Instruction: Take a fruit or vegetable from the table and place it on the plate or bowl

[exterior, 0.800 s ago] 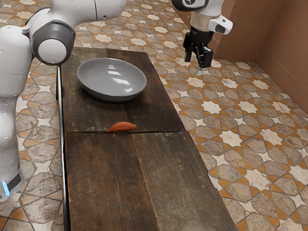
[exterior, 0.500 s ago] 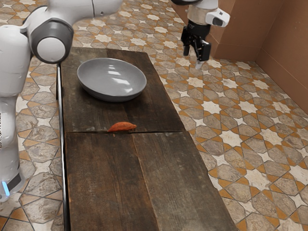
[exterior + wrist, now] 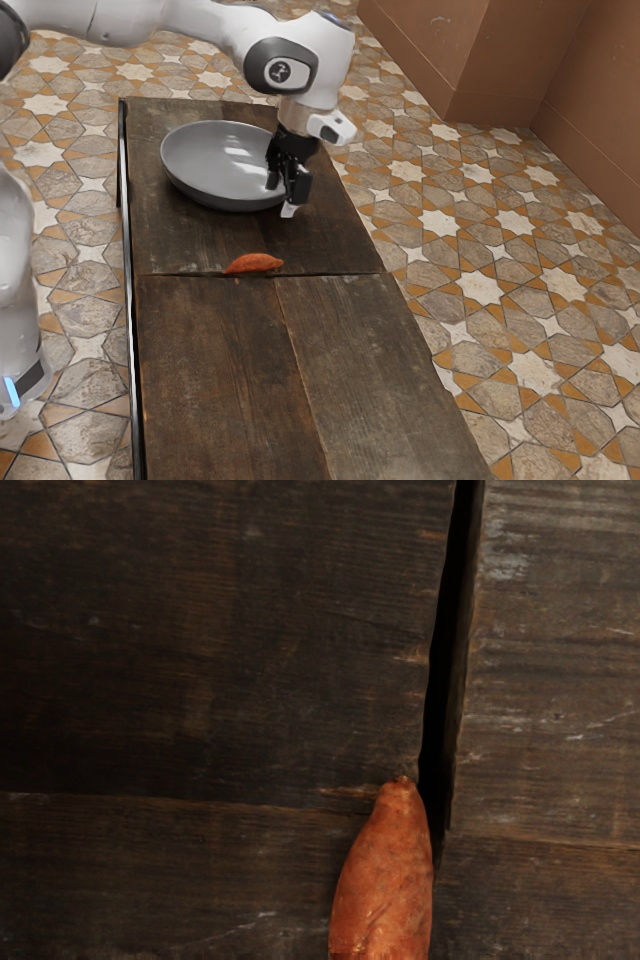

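Dark wood makes up the table (image 3: 230, 380) in the exterior view. An orange sweet potato (image 3: 253, 264) lies on it, right on the crack (image 3: 320, 272) between two boards. The grey bowl (image 3: 195, 150) sits farther back. The black gripper (image 3: 284, 196) hangs by the bowl's near edge, fingers apart, holding nothing. In the wrist view, the sweet potato (image 3: 385, 880) lies just beside the crack (image 3: 445, 680).

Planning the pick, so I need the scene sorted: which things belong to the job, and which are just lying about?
For the job:
sweet potato, lying on the table
bowl, the drop spot
gripper, jaws open, by the bowl's rim

Not for the job:
table
floor
walls
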